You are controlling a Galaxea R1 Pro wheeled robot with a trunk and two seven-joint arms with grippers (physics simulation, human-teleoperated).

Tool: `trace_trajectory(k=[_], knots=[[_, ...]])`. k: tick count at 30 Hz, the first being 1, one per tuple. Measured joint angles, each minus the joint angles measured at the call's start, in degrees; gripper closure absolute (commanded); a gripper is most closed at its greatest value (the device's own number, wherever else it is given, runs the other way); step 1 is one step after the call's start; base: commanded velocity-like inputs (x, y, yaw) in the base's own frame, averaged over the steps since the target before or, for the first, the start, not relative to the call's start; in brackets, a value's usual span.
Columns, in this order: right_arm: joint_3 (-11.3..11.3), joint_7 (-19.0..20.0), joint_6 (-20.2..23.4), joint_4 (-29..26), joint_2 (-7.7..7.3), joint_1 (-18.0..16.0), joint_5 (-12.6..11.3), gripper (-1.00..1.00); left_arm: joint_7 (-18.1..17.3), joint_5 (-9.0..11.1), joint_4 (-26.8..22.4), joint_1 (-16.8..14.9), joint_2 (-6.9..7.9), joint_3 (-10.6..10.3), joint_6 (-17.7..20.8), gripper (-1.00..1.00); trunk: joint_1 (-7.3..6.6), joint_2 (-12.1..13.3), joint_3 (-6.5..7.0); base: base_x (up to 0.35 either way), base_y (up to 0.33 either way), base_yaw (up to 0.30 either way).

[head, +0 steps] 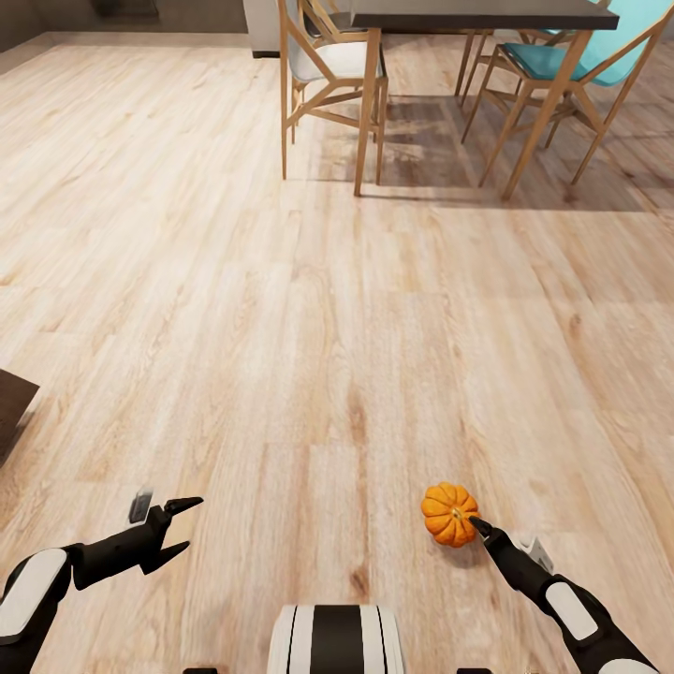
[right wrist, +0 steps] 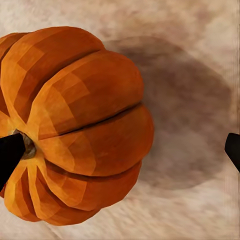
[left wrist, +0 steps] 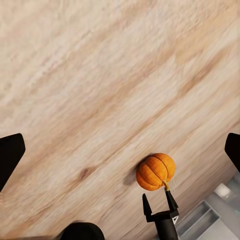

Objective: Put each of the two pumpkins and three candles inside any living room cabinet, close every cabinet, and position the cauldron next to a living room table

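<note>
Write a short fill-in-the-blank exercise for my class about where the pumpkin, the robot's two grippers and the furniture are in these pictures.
1. The orange pumpkin lies on the wooden ____.
2. The gripper closest to the pumpkin is the ____ gripper.
3. The fingers of the left gripper hold ____.
4. At the far end of the room, chairs stand around a dark-topped ____.

Missing words: floor; right; nothing; table
</note>
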Motion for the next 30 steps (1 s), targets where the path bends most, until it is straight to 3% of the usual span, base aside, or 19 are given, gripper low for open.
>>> trace_trajectory(k=[7,16,21,30], knots=[[0.1,0.1,0.0,0.0,0.00,0.0,-0.1,-1.00,0.0,0.1,0.0,0.0,0.04,0.0,0.0,-1.00,0.10,-0.1,-0.89,0.000,0.000,0.000],[0.4,6.4,-0.1,0.0,0.00,0.0,0.2,-1.00,0.0,0.1,0.0,0.0,0.05,0.0,0.0,-1.00,0.10,-0.1,-0.89,0.000,0.000,0.000],[0.4,7.0,-0.2,0.0,0.00,0.0,0.3,-1.00,0.0,0.0,0.0,0.0,-0.01,0.0,0.0,-1.00,0.23,-0.1,-1.99,0.000,0.000,0.000],[0.4,7.0,-0.2,0.0,0.00,0.0,0.3,-1.00,0.0,0.0,0.0,0.0,-0.04,0.0,0.0,-1.00,0.23,-0.1,-2.00,0.049,0.000,0.000]])
